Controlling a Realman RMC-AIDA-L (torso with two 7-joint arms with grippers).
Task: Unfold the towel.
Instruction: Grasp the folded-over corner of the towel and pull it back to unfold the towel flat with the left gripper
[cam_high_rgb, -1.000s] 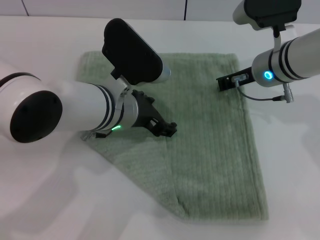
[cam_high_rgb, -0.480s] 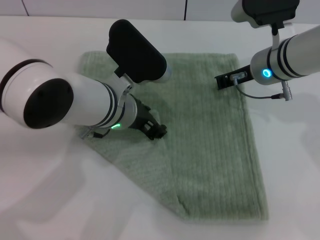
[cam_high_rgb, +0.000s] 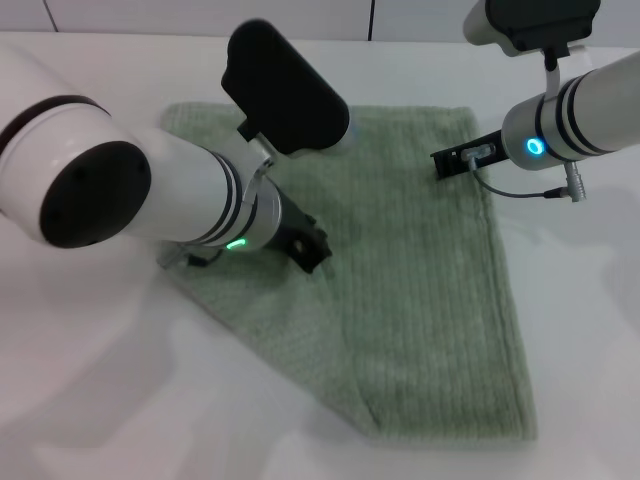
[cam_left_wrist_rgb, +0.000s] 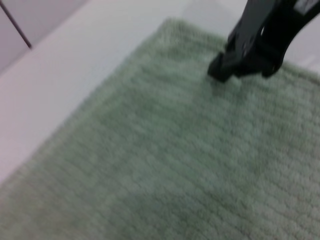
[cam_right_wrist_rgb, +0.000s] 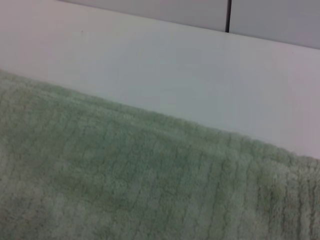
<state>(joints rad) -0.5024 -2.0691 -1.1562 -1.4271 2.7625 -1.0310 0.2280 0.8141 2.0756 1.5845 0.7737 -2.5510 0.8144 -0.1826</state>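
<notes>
Towel (cam_high_rgb: 420, 300) lies partly folded on the white tabletop (cam_high_rgb: 90, 400), under the left claw (cam_high_rgb: 308, 250) and reaching the right claw (cam_high_rgb: 455, 160) at its far corner; whether either claw is wide or narrow, I cannot tell. If the left claw drags while the right one presses, the cloth may bunch. Its long axis runs from the far edge toward the robot, slightly slanted to the right.

The towel (cam_high_rgb: 420, 300) is pale sage-green plush with fine ribbed stripes (hems along its edges). It lies partly folded on the white surface, its long side running from twelve toward five o'clock, one corner angled toward nine.
</notes>
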